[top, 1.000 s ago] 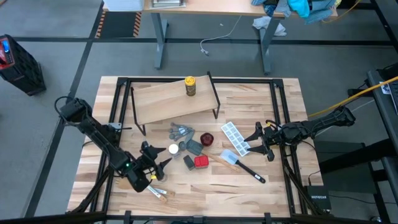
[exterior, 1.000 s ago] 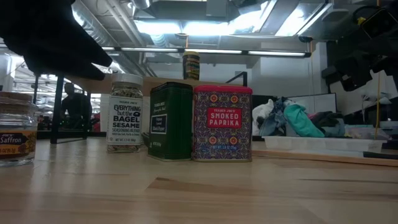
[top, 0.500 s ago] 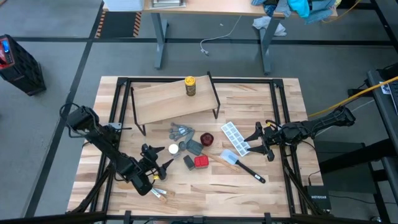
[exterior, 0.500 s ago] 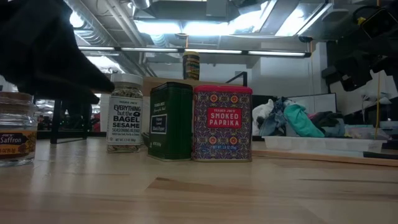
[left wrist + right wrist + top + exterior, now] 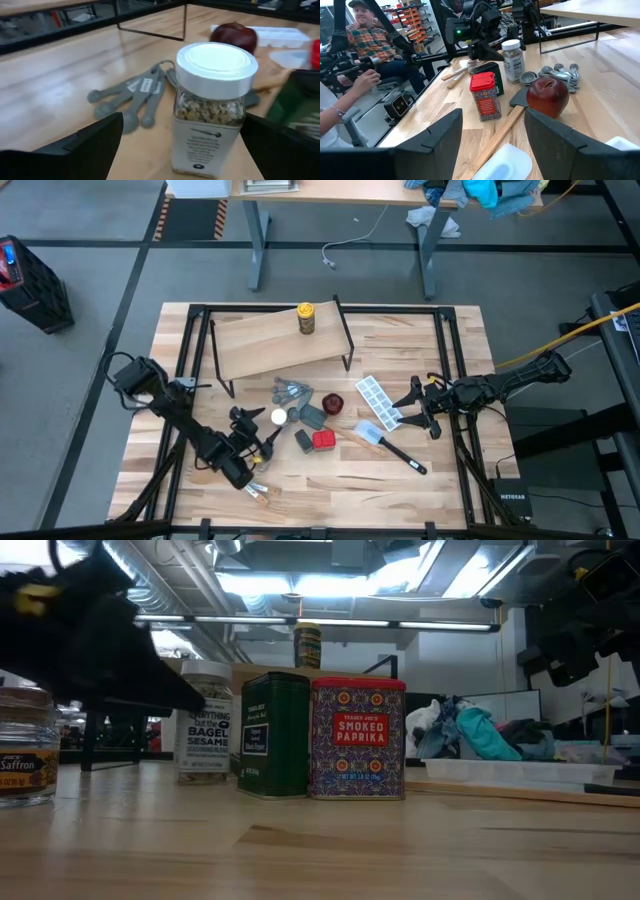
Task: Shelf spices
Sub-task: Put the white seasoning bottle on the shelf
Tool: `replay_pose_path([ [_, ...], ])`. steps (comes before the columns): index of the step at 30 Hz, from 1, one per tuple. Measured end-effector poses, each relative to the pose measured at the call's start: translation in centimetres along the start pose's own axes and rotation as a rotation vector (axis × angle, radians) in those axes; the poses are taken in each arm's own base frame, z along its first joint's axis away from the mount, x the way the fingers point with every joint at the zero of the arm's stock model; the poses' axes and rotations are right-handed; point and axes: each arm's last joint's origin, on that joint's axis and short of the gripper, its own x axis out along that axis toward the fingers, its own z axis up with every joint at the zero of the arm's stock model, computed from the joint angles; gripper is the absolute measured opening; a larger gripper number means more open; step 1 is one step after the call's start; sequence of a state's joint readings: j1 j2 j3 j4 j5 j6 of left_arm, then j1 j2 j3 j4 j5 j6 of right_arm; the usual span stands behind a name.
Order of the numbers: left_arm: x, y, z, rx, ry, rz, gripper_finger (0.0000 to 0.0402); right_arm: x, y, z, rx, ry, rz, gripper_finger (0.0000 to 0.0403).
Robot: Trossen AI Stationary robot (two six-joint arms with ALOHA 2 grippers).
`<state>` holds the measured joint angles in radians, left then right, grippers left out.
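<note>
White-capped jar (image 5: 214, 107), clear w/ seeds, label "EVERYTHING but the BAGEL SESAME", stands on tabletop (image 5: 400, 480) centre-left in high view, between spread fingers of left gripper (image 5: 258, 442), untouched. Beside it: dark green tin (image 5: 273, 735), red tin (image 5: 357, 738) "SMOKED PAPRIKA". Yellow-capped jar (image 5: 305, 318) on shelf (image 5: 270, 340). Right gripper (image 5: 412, 408) part-open, empty.

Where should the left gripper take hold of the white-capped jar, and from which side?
Grip the white-capped jar across its body just under the cap, coming in level from the table's left, where the left gripper already faces it with open fingers on either side. It stands upright, and the measuring spoons and dark tin crowd its other sides, so this approach looks clearest.
</note>
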<state>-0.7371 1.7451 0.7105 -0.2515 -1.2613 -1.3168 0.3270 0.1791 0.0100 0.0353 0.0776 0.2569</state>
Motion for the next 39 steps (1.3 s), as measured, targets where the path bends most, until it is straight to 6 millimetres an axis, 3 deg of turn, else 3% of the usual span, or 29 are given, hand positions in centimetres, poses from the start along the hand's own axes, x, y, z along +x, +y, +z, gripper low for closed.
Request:
replay_pose_path([
  [17, 2.9, 0.5, 1.0, 0.047, -0.004, 0.101, 0.0384, 0.0, 0.0, 0.0, 0.0, 0.0, 0.0, 0.0221],
  [26, 4.3, 1.0, 1.4, -0.018, -0.011, 0.157, 0.0384, 0.0, 0.0, 0.0, 0.0, 0.0, 0.0, 0.0221],
  [39, 4.7, 0.9, 1.5, -0.06, 0.011, 0.153, 0.0384, 0.0, 0.0, 0.0, 0.0, 0.0, 0.0, 0.0221],
])
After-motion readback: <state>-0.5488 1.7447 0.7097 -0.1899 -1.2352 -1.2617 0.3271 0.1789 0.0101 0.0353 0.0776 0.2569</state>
